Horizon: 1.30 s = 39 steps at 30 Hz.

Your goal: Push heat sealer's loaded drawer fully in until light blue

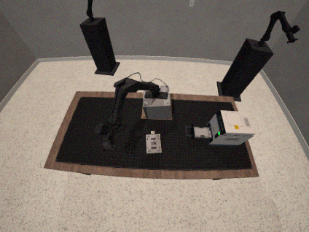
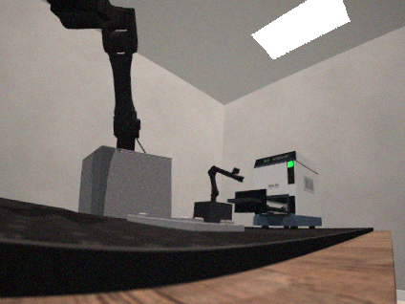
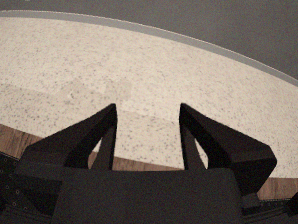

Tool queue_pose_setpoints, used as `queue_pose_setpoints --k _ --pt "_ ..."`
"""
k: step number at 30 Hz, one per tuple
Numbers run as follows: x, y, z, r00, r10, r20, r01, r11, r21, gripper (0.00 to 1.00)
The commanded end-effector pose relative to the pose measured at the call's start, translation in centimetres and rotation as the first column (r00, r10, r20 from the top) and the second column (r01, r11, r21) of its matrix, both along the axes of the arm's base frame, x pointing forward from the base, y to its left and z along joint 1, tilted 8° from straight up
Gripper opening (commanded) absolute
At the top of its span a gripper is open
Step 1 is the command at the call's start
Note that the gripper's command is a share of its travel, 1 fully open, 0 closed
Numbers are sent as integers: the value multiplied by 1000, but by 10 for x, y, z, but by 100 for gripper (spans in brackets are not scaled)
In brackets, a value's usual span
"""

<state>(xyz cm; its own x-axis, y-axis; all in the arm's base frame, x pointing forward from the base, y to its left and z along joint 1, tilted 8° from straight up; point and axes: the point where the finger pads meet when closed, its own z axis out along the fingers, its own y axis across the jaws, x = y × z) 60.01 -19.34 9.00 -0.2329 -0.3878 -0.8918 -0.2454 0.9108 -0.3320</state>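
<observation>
The white heat sealer [image 1: 235, 128] [image 2: 279, 184] stands at the right end of the black mat [image 1: 87, 146]. Its light [image 1: 218, 133] [image 2: 289, 164] is green. Its drawer [image 1: 198, 132] [image 2: 250, 201] sticks out to the left, towards the middle of the mat, with a pale load in it that is too small to make out. My gripper [image 1: 162, 95] [image 3: 148, 111] is far from the sealer, over the left part of the mat, to the left of a grey box [image 1: 157, 109] [image 2: 125, 184]. Its fingers stand partly apart with nothing between them and point out over the floor towards the wall.
A flat white labelled plate [image 1: 153, 143] [image 2: 186, 222] lies on the mat in front of the grey box. Two black pillars [image 1: 99, 45] [image 1: 245, 67] with camera arms stand behind the table. The wooden table edge [image 1: 153, 172] frames the mat.
</observation>
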Motion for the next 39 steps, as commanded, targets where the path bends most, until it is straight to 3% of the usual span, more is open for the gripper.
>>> queue_pose_setpoints --k 1,5,6,10,11,13,18,19,24,27,32,34,36,37,39 --pt "8 13 38 999 35 6 -35 999 22 45" --pt "11 26 36 1000 19 3 -19 1000 18 45" --pt "4 33 17 999 19 -35 -18 999 36 45" --pt "8 46 21 1000 19 -11 -18 1000 26 45" --pt "14 48 33 999 32 -23 -31 999 34 45" --pt "14 59 33 996 67 -59 -63 996 63 45" --pt "15 68 31 997 51 -62 -48 997 57 45" --pt "8 74 15 995 52 -89 -46 997 68 45" --pt "13 83 22 997 51 -63 -47 997 59 45" --pt "15 97 28 987 100 -125 -88 991 98 45" --pt "15 106 26 988 84 -128 -73 993 91 45" --pt "9 116 12 986 85 -143 -71 993 98 45" --pt "8 123 12 986 85 -143 -71 993 98 45" --pt "14 125 24 983 99 -156 -83 991 104 45" --pt "12 136 24 972 133 -192 -109 986 128 45"
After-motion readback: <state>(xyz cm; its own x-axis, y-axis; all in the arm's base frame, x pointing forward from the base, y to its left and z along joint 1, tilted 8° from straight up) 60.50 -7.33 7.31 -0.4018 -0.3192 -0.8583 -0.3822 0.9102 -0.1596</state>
